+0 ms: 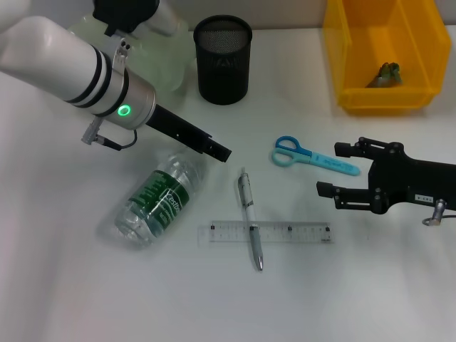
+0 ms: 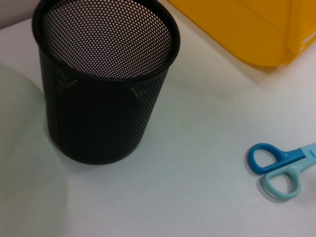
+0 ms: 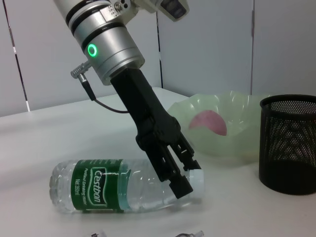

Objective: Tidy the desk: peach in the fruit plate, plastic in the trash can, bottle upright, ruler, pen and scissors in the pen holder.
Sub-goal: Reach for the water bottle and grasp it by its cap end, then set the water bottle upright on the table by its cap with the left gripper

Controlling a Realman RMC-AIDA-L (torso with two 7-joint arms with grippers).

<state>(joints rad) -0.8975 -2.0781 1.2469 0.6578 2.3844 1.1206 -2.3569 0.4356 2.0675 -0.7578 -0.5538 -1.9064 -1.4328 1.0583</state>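
Right now I'm on the bottle step — my left gripper [image 3: 183, 174] sits at the white-capped neck of the clear plastic bottle with the green label [image 1: 158, 199], lying flat on the white desk [image 1: 71, 285]. Its fingers have not closed yet. Next comes a firm neck grip, then tipping it upright. My right gripper [image 1: 340, 171] waits open and empty near the blue scissors [image 1: 313, 157].
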